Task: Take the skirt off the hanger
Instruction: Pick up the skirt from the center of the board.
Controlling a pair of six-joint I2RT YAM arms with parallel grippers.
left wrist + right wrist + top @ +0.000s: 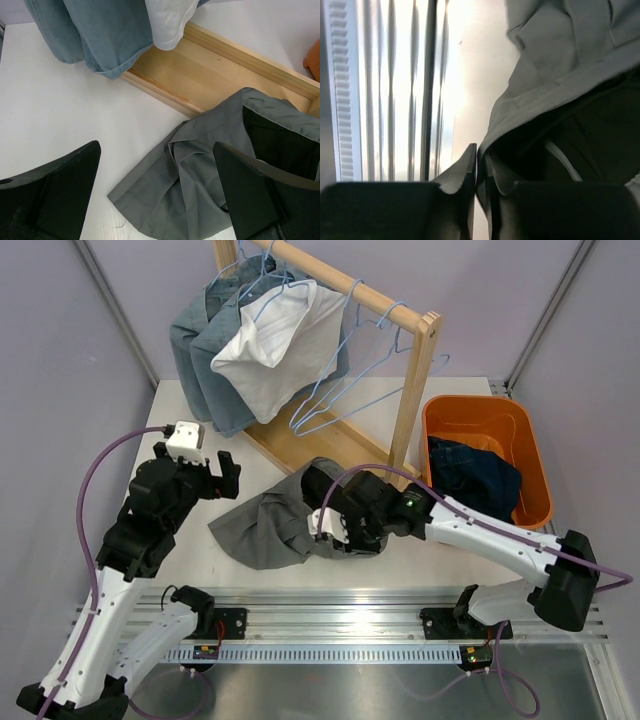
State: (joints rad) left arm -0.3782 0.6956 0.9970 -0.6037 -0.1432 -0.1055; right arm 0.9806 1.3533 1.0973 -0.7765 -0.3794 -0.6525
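The grey skirt (265, 525) lies crumpled on the white table in front of the wooden rack; the left wrist view shows its hem (195, 170). My right gripper (336, 526) is shut on the skirt's edge (560, 50), with a fold of cloth pinched between the fingers (481, 156). Inside the skirt's dark opening runs a pale thin bar (563, 161); I cannot tell whether it is the hanger. My left gripper (228, 476) hovers just left of the skirt, open with nothing between its fingers (156, 147).
A wooden clothes rack (412, 390) stands behind the skirt, holding blue denim garments (205, 350), a white garment (275, 345) and empty light-blue wire hangers (345, 390). An orange bin (440, 420) at the right holds dark blue clothing (475, 475). The rack's base board (200, 75) lies close by.
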